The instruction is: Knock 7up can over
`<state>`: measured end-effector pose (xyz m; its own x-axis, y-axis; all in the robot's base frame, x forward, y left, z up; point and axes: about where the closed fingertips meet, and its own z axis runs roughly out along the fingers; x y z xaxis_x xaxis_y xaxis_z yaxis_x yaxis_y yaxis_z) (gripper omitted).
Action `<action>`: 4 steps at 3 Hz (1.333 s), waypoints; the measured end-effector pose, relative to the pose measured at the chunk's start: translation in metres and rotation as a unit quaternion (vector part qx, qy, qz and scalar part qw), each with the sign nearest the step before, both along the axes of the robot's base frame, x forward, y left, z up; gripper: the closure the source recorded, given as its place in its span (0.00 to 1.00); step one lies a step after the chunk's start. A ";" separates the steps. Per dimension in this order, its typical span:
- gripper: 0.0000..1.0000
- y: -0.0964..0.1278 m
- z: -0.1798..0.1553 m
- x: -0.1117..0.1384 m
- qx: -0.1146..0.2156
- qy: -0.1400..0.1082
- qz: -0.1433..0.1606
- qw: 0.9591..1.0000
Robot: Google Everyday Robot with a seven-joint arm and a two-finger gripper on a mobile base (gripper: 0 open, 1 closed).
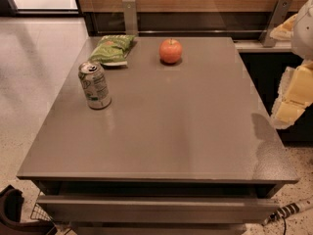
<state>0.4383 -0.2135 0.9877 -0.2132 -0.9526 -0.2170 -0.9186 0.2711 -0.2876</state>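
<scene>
The 7up can (95, 85), white and green with a silver top, stands upright near the left edge of the grey table (176, 131). My gripper (289, 112) is at the far right of the view, off the table's right edge and well away from the can; it appears as pale yellow-white parts hanging down.
A green chip bag (113, 49) lies at the back left of the table, just behind the can. A red apple (170, 51) sits at the back middle. A wood-panelled wall with metal brackets runs behind the table. Speckled floor lies to the left.
</scene>
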 end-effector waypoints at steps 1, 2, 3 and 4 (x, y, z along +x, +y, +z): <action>0.00 0.000 0.000 0.000 0.000 0.000 0.000 1.000; 0.00 0.021 -0.004 0.015 0.033 -0.011 0.014 0.999; 0.00 0.070 -0.020 0.037 0.124 -0.031 0.044 0.991; 0.00 0.139 -0.052 0.068 0.268 -0.054 0.088 0.958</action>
